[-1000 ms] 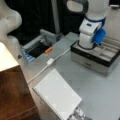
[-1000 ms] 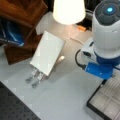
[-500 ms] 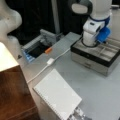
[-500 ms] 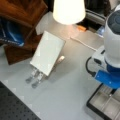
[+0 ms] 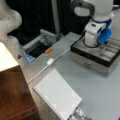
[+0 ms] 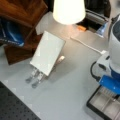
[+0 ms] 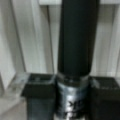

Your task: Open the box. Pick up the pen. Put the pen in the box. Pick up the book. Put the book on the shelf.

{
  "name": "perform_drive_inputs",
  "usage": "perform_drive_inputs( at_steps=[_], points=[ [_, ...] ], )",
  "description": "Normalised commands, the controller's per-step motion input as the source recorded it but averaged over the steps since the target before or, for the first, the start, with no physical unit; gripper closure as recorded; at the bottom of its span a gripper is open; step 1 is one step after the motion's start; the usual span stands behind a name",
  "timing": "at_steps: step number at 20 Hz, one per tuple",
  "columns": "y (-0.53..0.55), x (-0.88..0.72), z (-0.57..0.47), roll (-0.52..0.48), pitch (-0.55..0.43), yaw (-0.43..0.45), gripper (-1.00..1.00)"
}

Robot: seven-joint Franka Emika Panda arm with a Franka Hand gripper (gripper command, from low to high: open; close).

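Note:
The box (image 5: pixel 92 60) stands open on the right in a front view, its beige compartments showing; a corner of the box (image 6: pixel 103 103) shows in both front views. My gripper (image 7: pixel 72 100) is shut on the black pen (image 7: pixel 75 37), silvery band between the fingers (image 7: pixel 40 95), right over the compartments. The arm's wrist (image 5: pixel 93 37) hangs low over the box. The white spiral book (image 5: pixel 57 96) rests at a slant on a small metal stand beside the brown shelf (image 5: pixel 12 95). The book (image 6: pixel 47 53) and the shelf (image 6: pixel 22 15) appear in both front views.
A grey open tray (image 5: pixel 35 47) with a blue edge sits at the table's back left, an orange item (image 5: pixel 48 50) by it. A white cable (image 5: pixel 50 62) runs between tray and box. A lamp shade (image 6: pixel 68 10) hangs above. Perforated metal strips (image 6: pixel 35 77) lie under the book's edge.
The arm has sunk lower over the open box, carrying the pen. The book, cable and tray have not moved.

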Motion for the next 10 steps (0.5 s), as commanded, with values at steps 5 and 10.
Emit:
perform_drive_inputs(
  at_steps=[5, 10],
  points=[
    [0.14, 0.07, -0.09, -0.181, 0.008, 0.012, 1.00],
    [0.10, 0.06, -0.08, -0.223, 0.000, 0.042, 1.00]
  ],
)
